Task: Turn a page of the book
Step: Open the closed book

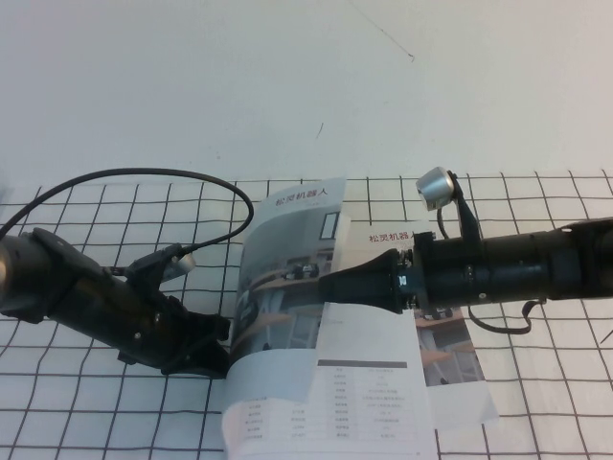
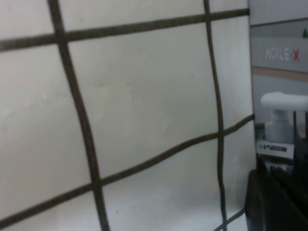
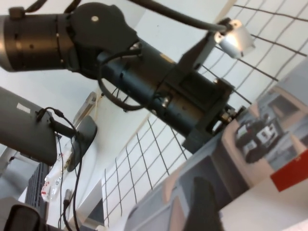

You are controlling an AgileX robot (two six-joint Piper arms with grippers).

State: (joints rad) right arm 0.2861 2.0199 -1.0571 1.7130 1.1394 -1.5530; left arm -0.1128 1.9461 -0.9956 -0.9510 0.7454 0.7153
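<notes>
my right gripper (image 1: 321, 287): fingers apart, at the lifted page (image 1: 287, 259)
my left gripper (image 1: 222, 353): at the book (image 1: 369, 402) edge, grip unclear

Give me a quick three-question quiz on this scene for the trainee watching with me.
1. True or false: the front page of the book lies flat.
2. Which gripper reaches across to the raised page: A, the left gripper, or B, the right gripper?
3. Fill in: a second booklet lies under the ___ arm.
Key: 1 false, it stands curled up. 2 B; the left gripper sits low beside the book's left edge. 3 right.
</notes>
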